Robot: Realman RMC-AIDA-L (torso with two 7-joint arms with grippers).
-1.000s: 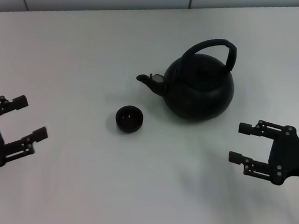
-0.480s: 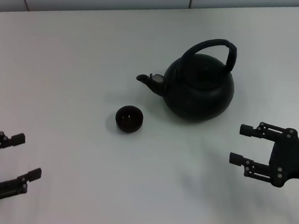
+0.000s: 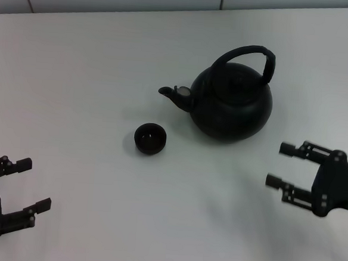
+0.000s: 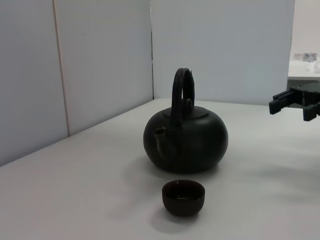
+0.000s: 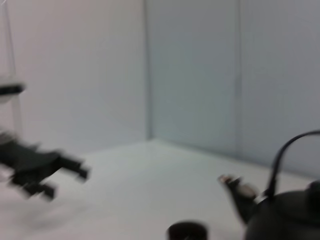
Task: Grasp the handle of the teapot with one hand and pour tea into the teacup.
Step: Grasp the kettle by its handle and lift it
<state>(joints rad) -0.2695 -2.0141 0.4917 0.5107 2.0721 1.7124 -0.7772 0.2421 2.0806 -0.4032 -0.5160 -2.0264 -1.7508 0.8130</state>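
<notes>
the teapot (image 3: 233,102) sits upright on the white table (image 3: 94,71), upper right of centre in the head view, its handle (image 3: 251,55) arched over the top and the spout aimed left. the teacup (image 3: 150,138) stands apart, just lower left of the spout, seemingly empty. the right gripper (image 3: 282,166) hovers at the lower right, fingers wide. the left gripper (image 3: 34,185) hangs at the lower left, fingers wide, holding nothing.

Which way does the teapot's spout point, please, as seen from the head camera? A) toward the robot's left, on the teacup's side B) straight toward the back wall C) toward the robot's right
A: the teapot has its spout on the robot's left, up and right of the teacup.
</notes>
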